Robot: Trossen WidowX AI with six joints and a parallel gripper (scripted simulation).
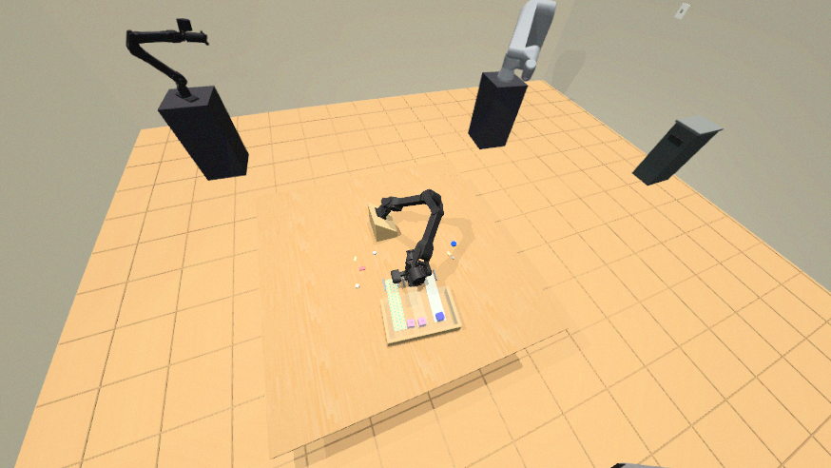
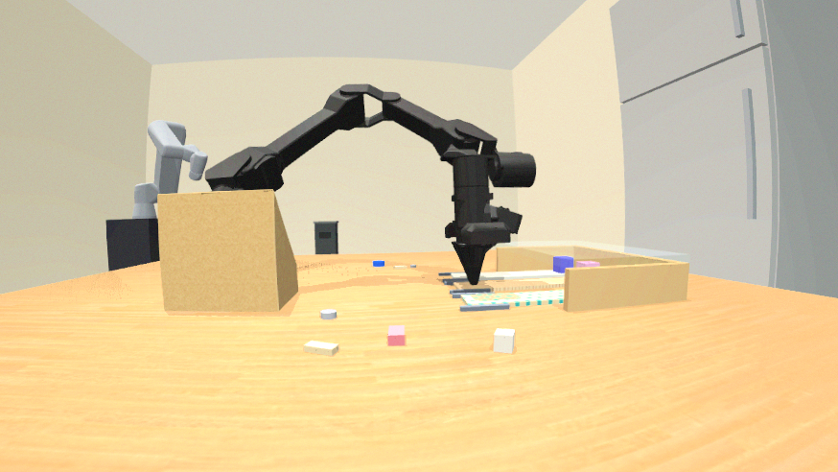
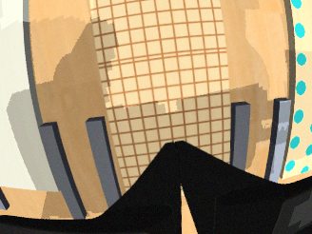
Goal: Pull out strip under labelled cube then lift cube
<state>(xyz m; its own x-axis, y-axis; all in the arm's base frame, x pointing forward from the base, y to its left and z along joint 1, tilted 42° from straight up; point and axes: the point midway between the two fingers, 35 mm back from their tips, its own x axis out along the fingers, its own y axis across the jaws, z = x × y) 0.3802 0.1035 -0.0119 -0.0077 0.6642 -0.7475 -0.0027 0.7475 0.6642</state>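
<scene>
My gripper (image 2: 474, 283) (image 3: 175, 150) is shut and points straight down, its tips low over the brown-gridded strip (image 3: 162, 57); I see nothing held. A white strip (image 1: 434, 296) (image 2: 510, 274) (image 3: 11, 57) lies on one side and a cyan-dotted strip (image 1: 395, 307) (image 2: 516, 298) (image 3: 304, 73) on the other. A blue-purple cube (image 1: 439, 316) (image 2: 560, 268) rests on the white strip's far end. Two pink cubes, one (image 1: 410, 322) near the dotted strip and one (image 1: 422, 321) beside it, stand in the tray; they seem marked, but no label is readable. What lies under each is unclear.
A low wooden tray (image 1: 424, 336) (image 2: 627, 287) surrounds the strips' far ends, with a clear cover over it. Dark guide bars (image 3: 102, 157) (image 3: 240, 138) flank the gridded strip. A blue piece (image 1: 454, 243) (image 2: 379, 263), a pink block (image 2: 396, 336) and a white cube (image 2: 503, 341) lie outside.
</scene>
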